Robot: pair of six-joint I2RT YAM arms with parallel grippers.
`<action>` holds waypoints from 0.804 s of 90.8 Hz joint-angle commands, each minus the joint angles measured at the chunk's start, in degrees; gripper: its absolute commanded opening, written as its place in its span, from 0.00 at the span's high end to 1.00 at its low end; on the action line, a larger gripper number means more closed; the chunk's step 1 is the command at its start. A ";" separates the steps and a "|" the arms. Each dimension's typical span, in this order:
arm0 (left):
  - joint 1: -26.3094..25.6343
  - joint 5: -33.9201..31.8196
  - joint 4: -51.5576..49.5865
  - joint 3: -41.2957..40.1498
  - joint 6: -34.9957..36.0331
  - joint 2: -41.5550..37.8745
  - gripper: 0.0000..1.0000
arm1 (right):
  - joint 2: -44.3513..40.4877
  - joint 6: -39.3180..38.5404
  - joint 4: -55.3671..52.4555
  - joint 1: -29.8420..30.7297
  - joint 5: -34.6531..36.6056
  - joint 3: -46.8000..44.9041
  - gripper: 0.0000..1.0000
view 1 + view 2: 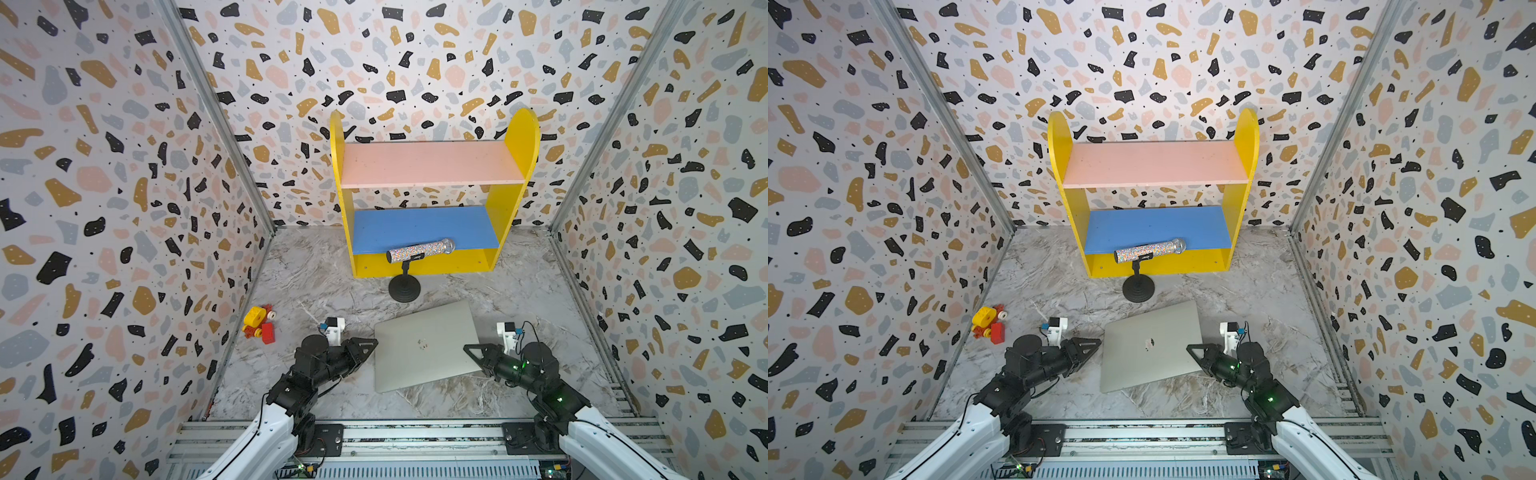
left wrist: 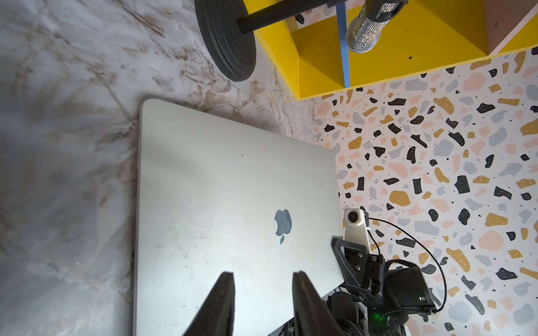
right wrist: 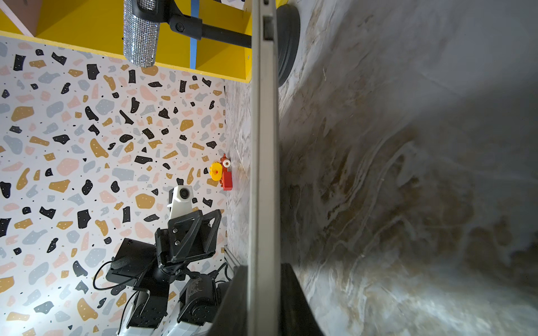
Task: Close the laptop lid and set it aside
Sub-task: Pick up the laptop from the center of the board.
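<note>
In both top views we see the laptop (image 1: 428, 353) shut, its lid (image 1: 1148, 328) down with the plain silver back up. It is held slightly askew above the marble floor (image 1: 316, 270), between the two grippers. The left gripper (image 1: 375, 342) sits at one side edge and the right gripper (image 1: 466, 347) reaches over the opposite edge. Beyond the jaws, past the laptop's far edge, a glittery microphone (image 1: 419, 251) on a black stand (image 1: 404, 287) rises in front of a yellow shelf (image 1: 521, 141). Toy blocks (image 1: 259, 324) lie out past the left gripper, well apart from the laptop. In the left wrist view the left fingers (image 2: 221, 305) stand apart, released, with only bare lid between them. The grey apple logo (image 2: 283, 222) lies just ahead of them, far clearer here than from above. In the right wrist view the laptop comes edge-on, a thin grey strip running out from between the right fingers (image 3: 294, 299). They are clenched on that edge, a grasp the top views leave unclear.
</note>
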 commanded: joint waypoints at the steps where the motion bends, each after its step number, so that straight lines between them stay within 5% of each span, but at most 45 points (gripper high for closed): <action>1: 0.06 -0.99 0.51 -1.15 0.19 -0.64 0.63 | -1.52 0.63 4.70 0.29 0.27 4.75 1.00; 73: 2.42 -0.90 -1.77 -3.76 -2.17 -8.45 0.46 | -8.28 7.84 8.95 0.09 8.46 6.72 1.00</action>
